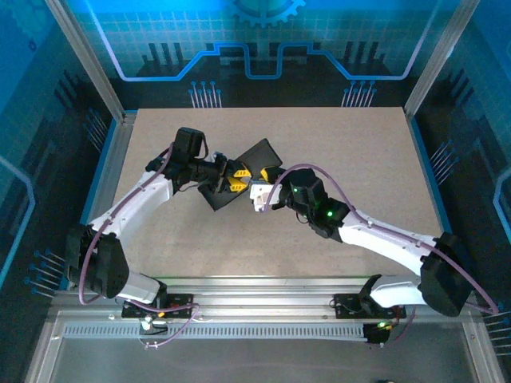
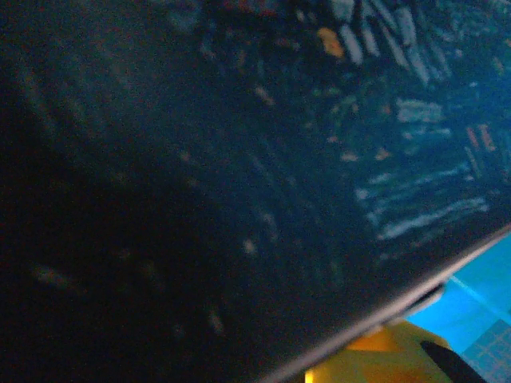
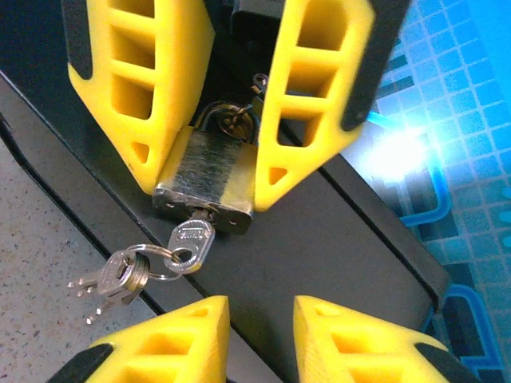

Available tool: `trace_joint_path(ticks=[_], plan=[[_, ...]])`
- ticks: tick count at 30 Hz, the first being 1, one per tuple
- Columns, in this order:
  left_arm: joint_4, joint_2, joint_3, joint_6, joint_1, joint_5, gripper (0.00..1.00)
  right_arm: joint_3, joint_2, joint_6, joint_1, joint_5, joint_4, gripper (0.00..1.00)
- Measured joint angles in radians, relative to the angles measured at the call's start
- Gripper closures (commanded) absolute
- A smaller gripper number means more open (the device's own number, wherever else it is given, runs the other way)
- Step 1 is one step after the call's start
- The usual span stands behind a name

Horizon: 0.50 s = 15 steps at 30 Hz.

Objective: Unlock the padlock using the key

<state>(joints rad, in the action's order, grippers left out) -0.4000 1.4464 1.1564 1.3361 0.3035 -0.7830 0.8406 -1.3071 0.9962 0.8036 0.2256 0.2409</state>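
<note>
In the right wrist view a silvery padlock (image 3: pixel 206 177) hangs at the dark box's latch, its shackle (image 3: pixel 223 114) through the hasp. My left gripper (image 3: pixel 211 175) is shut on the padlock, a yellow finger (image 3: pixel 148 88) on each side of its body. The key (image 3: pixel 190 239) sits in the keyhole at the padlock's bottom, with a ring of spare keys (image 3: pixel 120 275) dangling from it. My right gripper (image 3: pixel 259 311) is open just below the key, touching nothing. From above, the left gripper (image 1: pixel 231 177) and right gripper (image 1: pixel 259 191) meet at the box.
The dark box (image 1: pixel 215 195) is held up above mid-table with its blue painted lid (image 1: pixel 262 153) raised; that lid (image 2: pixel 239 159) is close against the left wrist camera. Bare tan tabletop (image 1: pixel 359 152) lies all around. Metal frame posts stand at the table's corners.
</note>
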Motion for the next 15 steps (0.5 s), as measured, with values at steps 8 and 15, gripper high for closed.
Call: trace_joint_path(ticks=[8, 15], plan=[[-0.014, 0.0, 0.0, 0.0, -0.001, 0.004, 1.0, 0.005, -0.042, 0.019, 0.014, -0.003, 0.0, 0.72], [-0.014, 0.0, 0.0, 0.0, -0.002, 0.003, 1.0, 0.005, -0.043, 0.018, 0.03, -0.01, 0.008, 0.73]])
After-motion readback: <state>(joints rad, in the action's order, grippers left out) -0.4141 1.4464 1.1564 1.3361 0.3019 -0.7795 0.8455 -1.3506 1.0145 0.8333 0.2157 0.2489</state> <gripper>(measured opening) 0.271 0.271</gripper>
